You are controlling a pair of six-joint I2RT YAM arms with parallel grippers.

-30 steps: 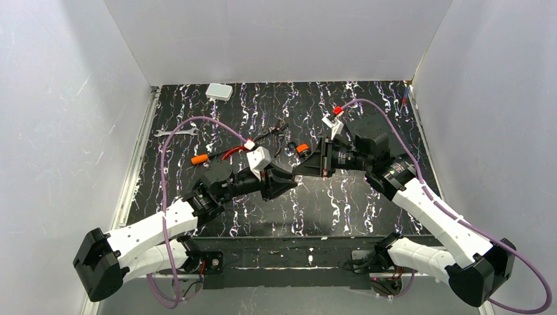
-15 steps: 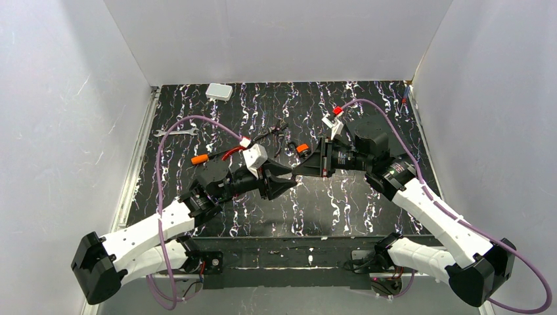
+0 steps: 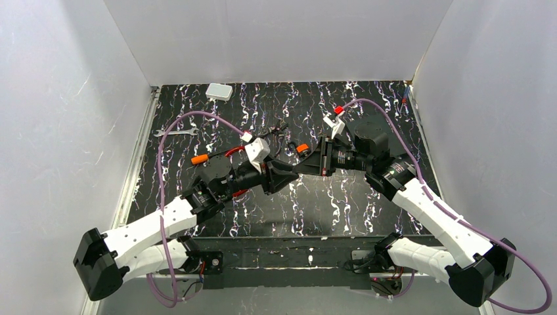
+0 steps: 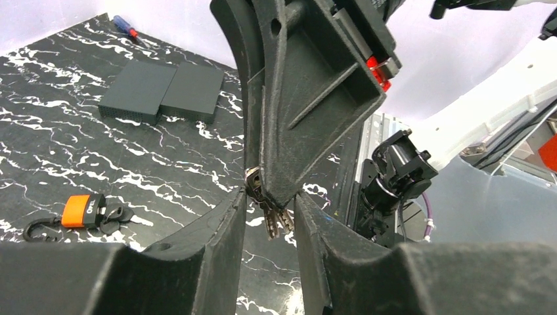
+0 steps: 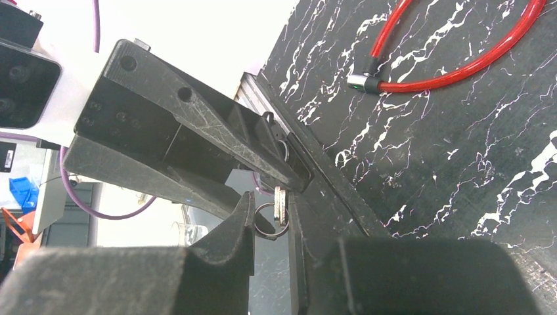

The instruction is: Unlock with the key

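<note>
A small bunch of keys (image 4: 272, 220) on a ring hangs from the tips of my right gripper (image 3: 299, 167), which is shut on it above the middle of the table. In the right wrist view the keys (image 5: 280, 205) and the ring sit between my right gripper's (image 5: 270, 200) own fingers. My left gripper (image 4: 270, 197) is open, its fingers either side of the hanging key blades and the right gripper's tips. In the top view the left gripper (image 3: 293, 172) meets the right one tip to tip. The red cable lock (image 5: 460, 52) lies on the table, partly under the left arm (image 3: 231, 153).
A black-and-orange piece (image 4: 82, 211) lies behind the grippers (image 3: 302, 149). Pliers (image 3: 276, 131), an orange-handled tool (image 3: 199, 159), a wrench (image 3: 174, 132) and a white box (image 3: 219, 91) lie at the back left. Two black flat boxes (image 4: 161, 88) lie under the right arm.
My left gripper has swung up and back towards the right gripper's tips, and its fingers now stand round the hanging keys. The right arm has stayed put.
</note>
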